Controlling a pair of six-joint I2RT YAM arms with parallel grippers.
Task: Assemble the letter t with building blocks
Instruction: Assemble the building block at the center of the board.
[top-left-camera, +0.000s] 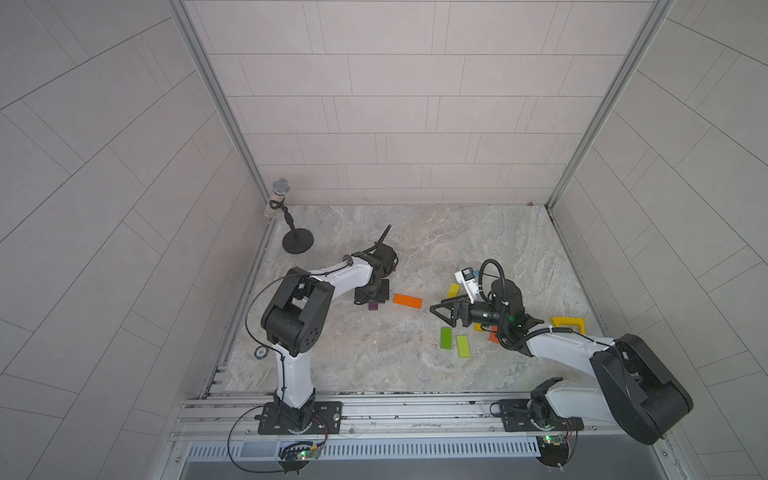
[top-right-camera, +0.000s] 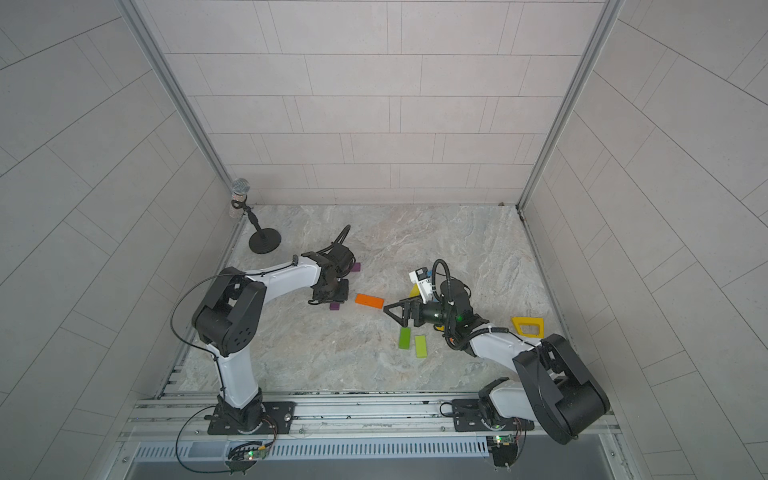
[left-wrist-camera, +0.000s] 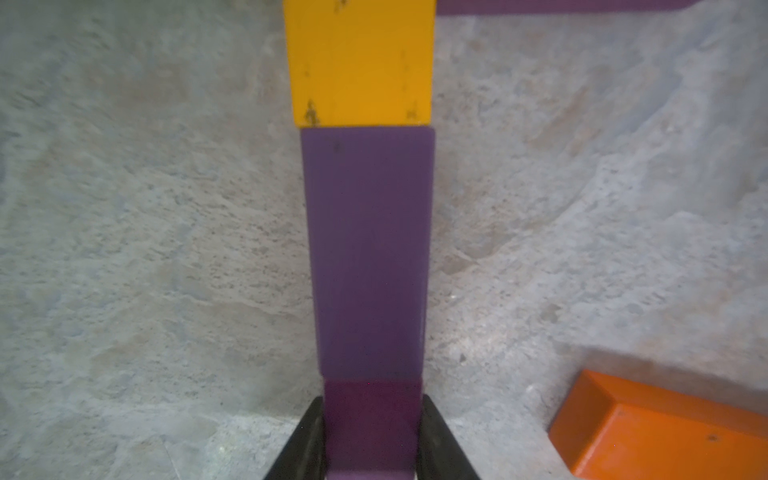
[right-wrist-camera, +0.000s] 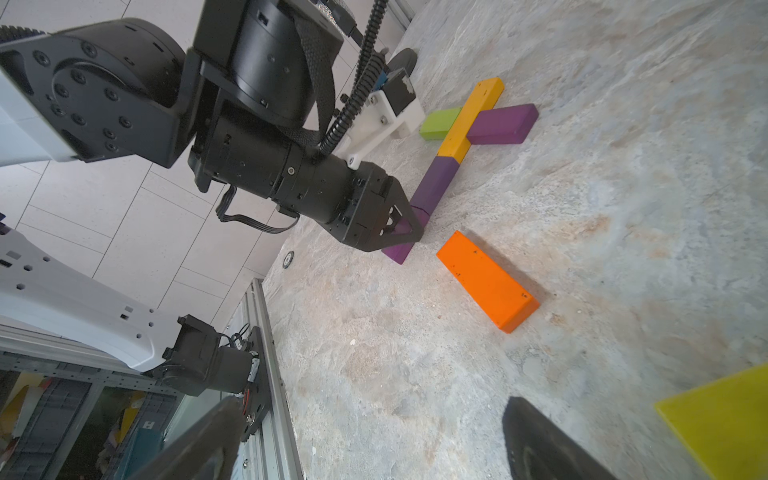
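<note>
My left gripper (left-wrist-camera: 372, 432) is shut on a purple block (right-wrist-camera: 398, 252) lying flat on the table. That block lies end to end with a second purple block (left-wrist-camera: 368, 249) and a yellow block (left-wrist-camera: 361, 62), forming a straight stem. A lime block (right-wrist-camera: 439, 123) and a third purple block (right-wrist-camera: 503, 124) lie to either side of the yellow one as a crossbar. From above, the left gripper (top-left-camera: 372, 300) hides most of this. My right gripper (top-left-camera: 436, 311) hangs open and empty just right of a loose orange block (top-left-camera: 407, 300); its fingers (right-wrist-camera: 540, 444) stand wide apart.
Loose green (top-left-camera: 446, 337) and lime (top-left-camera: 463, 346) blocks lie near the right arm, with a yellow block (top-left-camera: 453, 289) behind it. A yellow frame piece (top-left-camera: 568, 324) sits at the right edge. A microphone stand (top-left-camera: 297, 243) is at the back left.
</note>
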